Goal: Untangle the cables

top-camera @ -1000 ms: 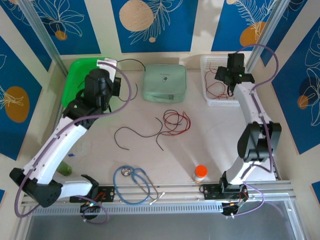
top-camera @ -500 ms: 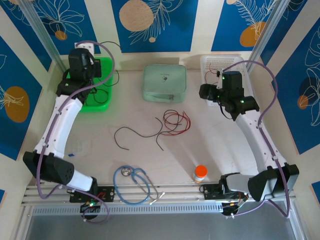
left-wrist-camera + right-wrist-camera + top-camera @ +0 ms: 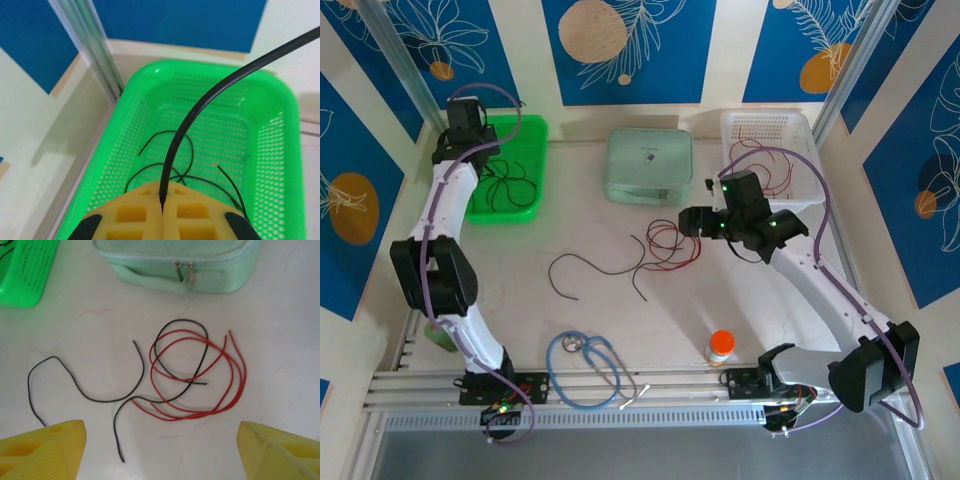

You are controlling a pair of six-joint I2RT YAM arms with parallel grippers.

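A tangle of red and black cables [image 3: 665, 245] [image 3: 195, 372] lies on the table's middle. A loose black cable [image 3: 582, 270] [image 3: 85, 385] curves to its left. More black cables [image 3: 505, 185] [image 3: 175, 160] lie inside the green basket [image 3: 535, 130] [image 3: 125, 130]. My left gripper [image 3: 466, 130] [image 3: 162, 207] hangs over that basket's back left corner, shut on a black cable [image 3: 210, 95] that arcs up and to the right. My right gripper [image 3: 695, 222] [image 3: 160, 450] hovers open just right of the tangle, with nothing between its fingers. Red cables [image 3: 782, 180] rest in the white basket [image 3: 800, 125].
A mint-green zipped pouch [image 3: 649, 166] [image 3: 175, 260] sits at the back centre. A light-blue stethoscope [image 3: 588, 365] and an orange-capped bottle [image 3: 720, 347] lie near the front rail. A metal post [image 3: 95, 55] stands by the green basket's corner.
My left arm swung back and left over the green basket's far corner. My right arm left the white basket and came down and left toward the tangle.
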